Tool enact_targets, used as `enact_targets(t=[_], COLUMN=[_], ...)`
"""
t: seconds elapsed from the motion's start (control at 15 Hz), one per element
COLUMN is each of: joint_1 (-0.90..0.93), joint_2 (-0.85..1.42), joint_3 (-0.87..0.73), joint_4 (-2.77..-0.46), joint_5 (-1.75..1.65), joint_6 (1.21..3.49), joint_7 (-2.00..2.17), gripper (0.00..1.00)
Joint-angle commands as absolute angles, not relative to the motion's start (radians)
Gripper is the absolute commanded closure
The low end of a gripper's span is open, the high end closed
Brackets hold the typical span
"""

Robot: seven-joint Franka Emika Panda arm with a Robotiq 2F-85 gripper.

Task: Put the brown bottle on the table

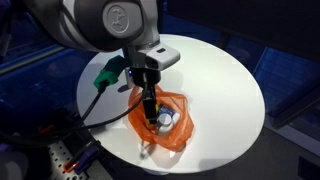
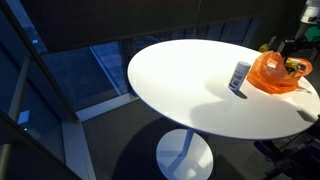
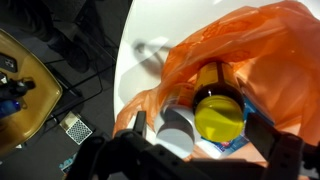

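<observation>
The brown bottle (image 3: 218, 100) with its yellow cap stands upright inside the orange plastic bag (image 3: 270, 50) on the white round table (image 3: 150, 80). In the wrist view my gripper (image 3: 200, 132) is open just above the bag. Its two fingers straddle the brown bottle and a white-capped bottle (image 3: 178, 128) right beside it. In an exterior view the gripper (image 1: 150, 110) reaches down into the bag (image 1: 175, 130) near the table's (image 1: 220, 80) front edge. The brown bottle is partly visible in both exterior views.
A small pale bottle (image 2: 240, 77) stands on the table (image 2: 180, 80) next to the bag (image 2: 275, 72). A green plug and black cable (image 1: 105, 75) hang from the arm. Dark floor surrounds the table.
</observation>
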State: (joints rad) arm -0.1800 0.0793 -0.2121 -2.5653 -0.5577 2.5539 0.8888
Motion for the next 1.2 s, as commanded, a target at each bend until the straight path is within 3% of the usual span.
enact_targets(t=[0.0, 0.2, 0.53, 0.6, 0.8, 1.13], joint_1=[-0.163, -0.154, -0.142, -0.141, -0.139, -0.133], joint_2=[0.092, 0.104, 0.102, 0.090, 0.040, -0.064], joint_3=[-0.228, -0.231, -0.231, -0.230, -0.220, -0.184], joint_4=[-2.577, -2.574, -2.568, -2.569, -2.573, -2.563], joint_5=[-0.618, -0.655, -0.683, -0.682, -0.651, -0.638], joint_6=[2.590, 2.600, 2.606, 2.606, 2.593, 2.558], joint_7=[0.960, 1.003, 1.044, 1.043, 1.009, 1.002], gripper=[0.00, 0.07, 0.37, 0.52, 0.77, 0.79])
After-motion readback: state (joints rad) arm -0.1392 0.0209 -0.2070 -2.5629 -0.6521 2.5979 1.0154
